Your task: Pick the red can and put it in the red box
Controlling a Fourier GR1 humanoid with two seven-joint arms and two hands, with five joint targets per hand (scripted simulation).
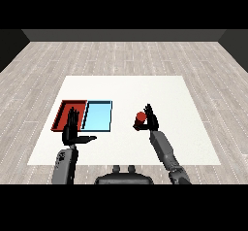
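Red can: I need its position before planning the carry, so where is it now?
In the head view the red can stands on the white table, right of the light blue tray, against the right hand.

Lighting is even and diffuse with no visible source, leaving the white table (145,87) bright and free of glare, the wood-plank floor (121,55) mid-toned, the far wall (124,35) dim, and cast shadows faint.

A bare test room is showing here: a white table (121,89) is standing alone on pale grey wood-plank flooring (121,55), with dark walls (121,35) closing behind. Only a red tray (62,109) and light blue tray (99,116) are lying on it.
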